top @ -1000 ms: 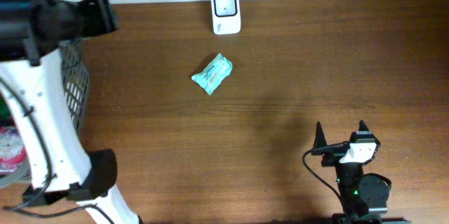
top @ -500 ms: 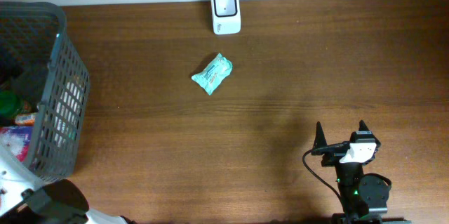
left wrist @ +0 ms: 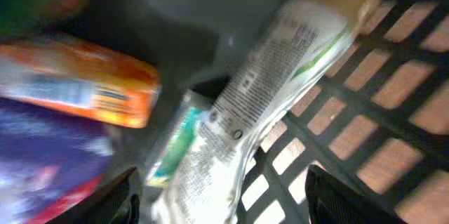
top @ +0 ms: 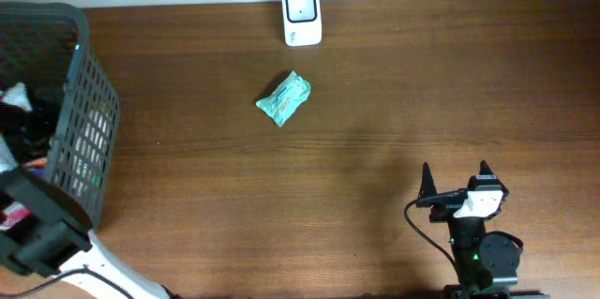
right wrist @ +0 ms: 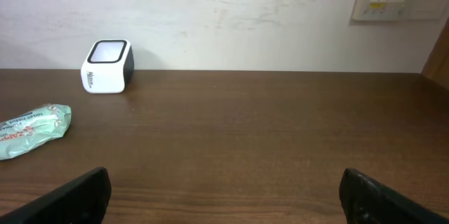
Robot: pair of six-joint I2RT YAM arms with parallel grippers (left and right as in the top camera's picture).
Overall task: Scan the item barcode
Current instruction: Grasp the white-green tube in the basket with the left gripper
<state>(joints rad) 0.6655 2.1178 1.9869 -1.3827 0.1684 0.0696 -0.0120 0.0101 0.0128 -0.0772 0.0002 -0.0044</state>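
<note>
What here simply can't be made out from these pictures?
- Overhead: basket contents, hidden by its wall, the left arm and the frame edge.
- Left wrist: white packet print, motion-blurred; whether left gripper grips it.
- Overhead: teal packet barcode, too small.

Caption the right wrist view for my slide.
Right gripper, jaws open, faces white scanner and teal packet on the table.

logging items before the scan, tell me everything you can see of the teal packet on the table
The teal packet is a small, crinkled pillow pouch that looks like glossy plastic film, with pale print and reddish lettering. It lies flat and diagonal on the wooden table, in front of the white scanner but apart from it, touching only the tabletop.
</note>
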